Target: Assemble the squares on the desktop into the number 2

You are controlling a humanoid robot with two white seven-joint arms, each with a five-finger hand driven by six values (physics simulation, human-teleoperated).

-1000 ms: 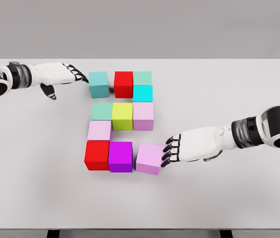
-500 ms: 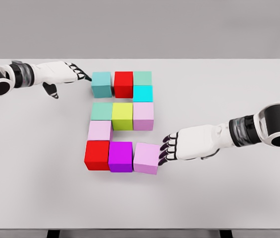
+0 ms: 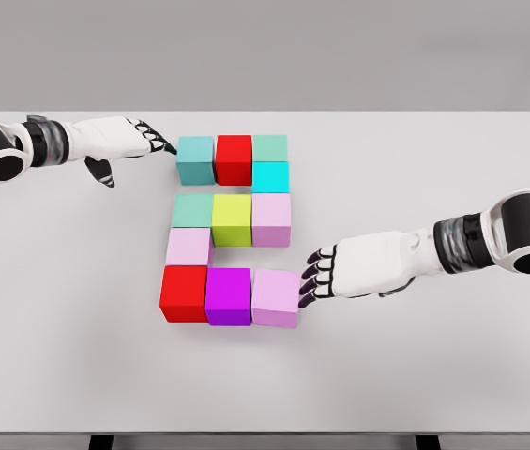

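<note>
Already close to a 2: eleven coloured cubes on the white tabletop (image 3: 433, 375). Pale pink cube (image 3: 277, 297) at bottom right, touching the magenta cube (image 3: 228, 295), right hand (image 3: 344, 274) flat against its side, fingers extended, grasping nothing. Teal cube (image 3: 195, 159) top left, beside the red cube (image 3: 234, 158), left hand's (image 3: 114, 141) straightened fingertips (image 3: 163, 145) at its edge.

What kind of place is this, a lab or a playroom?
Probably neither: it looks like a computer-simulated test bench. A bare white table against a featureless grey backdrop holds only flat-coloured cubes, nudged by the left hand and right hand.
</note>
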